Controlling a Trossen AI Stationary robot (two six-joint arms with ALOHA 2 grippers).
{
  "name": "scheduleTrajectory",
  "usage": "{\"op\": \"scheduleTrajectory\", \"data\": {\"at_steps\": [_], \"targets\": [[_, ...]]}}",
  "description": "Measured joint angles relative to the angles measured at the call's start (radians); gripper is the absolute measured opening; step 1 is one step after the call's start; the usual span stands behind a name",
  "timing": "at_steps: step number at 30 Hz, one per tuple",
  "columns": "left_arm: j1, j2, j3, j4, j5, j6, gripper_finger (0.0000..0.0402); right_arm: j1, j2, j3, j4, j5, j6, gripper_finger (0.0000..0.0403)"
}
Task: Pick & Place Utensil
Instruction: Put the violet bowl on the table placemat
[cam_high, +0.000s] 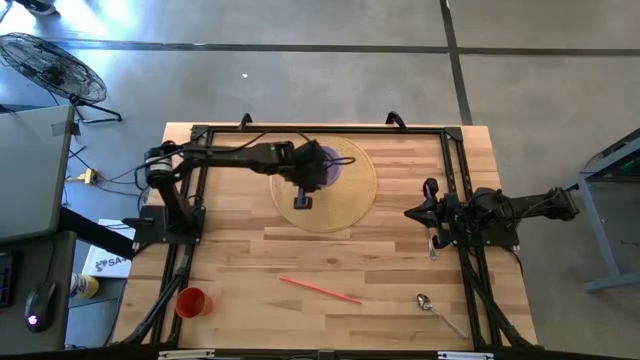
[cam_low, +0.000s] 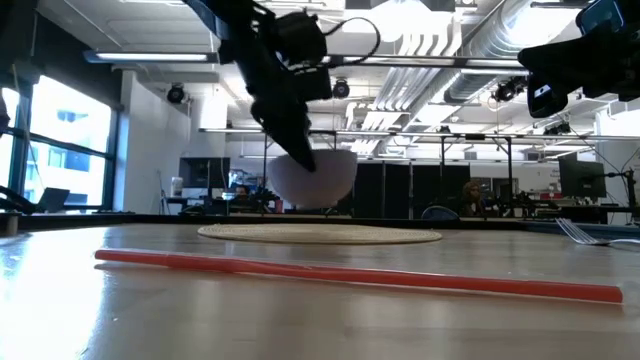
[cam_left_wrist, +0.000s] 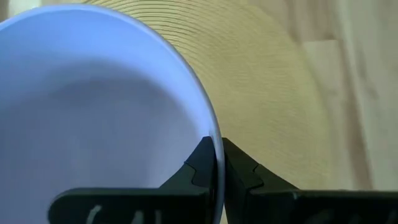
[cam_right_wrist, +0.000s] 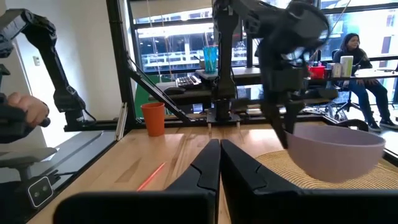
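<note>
A lavender bowl (cam_high: 325, 166) hangs over a round woven placemat (cam_high: 352, 205), held by my left gripper (cam_left_wrist: 217, 163), which is shut on its rim. In the low view the bowl (cam_low: 318, 178) floats above the placemat (cam_low: 320, 235). A red straw (cam_high: 320, 289) lies flat on the table's near part, and a metal spoon (cam_high: 436, 309) lies toward the near right corner. A fork (cam_high: 433, 244) lies by my right gripper (cam_right_wrist: 219, 150), which is shut, holds nothing and waits at the table's right side. My left gripper pinches the bowl's rim (cam_left_wrist: 216, 134), one finger (cam_left_wrist: 198, 163) inside the bowl and the other (cam_left_wrist: 239, 163) outside. The fingers come from above, slanting down. The bowl (cam_right_wrist: 336, 149) is lifted clear of the placemat and hangs slightly tilted below the fingers.
An orange cup (cam_high: 192, 302) stands near the table's near left corner. A black frame (cam_high: 455, 170) runs round the table's edges. Bare wood lies between the placemat and the straw. People sit at desks in the room beyond the table.
</note>
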Motion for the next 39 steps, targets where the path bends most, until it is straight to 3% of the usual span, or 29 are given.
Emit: {"op": "scheduleTrajectory", "data": {"at_steps": [12, 27, 39], "targets": [[0.01, 0.104, 0.011, 0.007, -0.041, 0.049, 0.0005, 0.0, 0.0, 0.0, 0.0, 0.0, 0.0, 0.0003], [-0.015, 0.107, 0.011, 0.025, -0.069, 0.044, 0.0008, 0.0, 0.0, 0.0, 0.0, 0.0, 0.0, 0.0004], [-0.015, 0.105, 0.011, 0.021, -0.018, 0.009, 0.0022, 0.0, 0.0, 0.0, 0.0, 0.0, 0.0, 0.0006]]}}
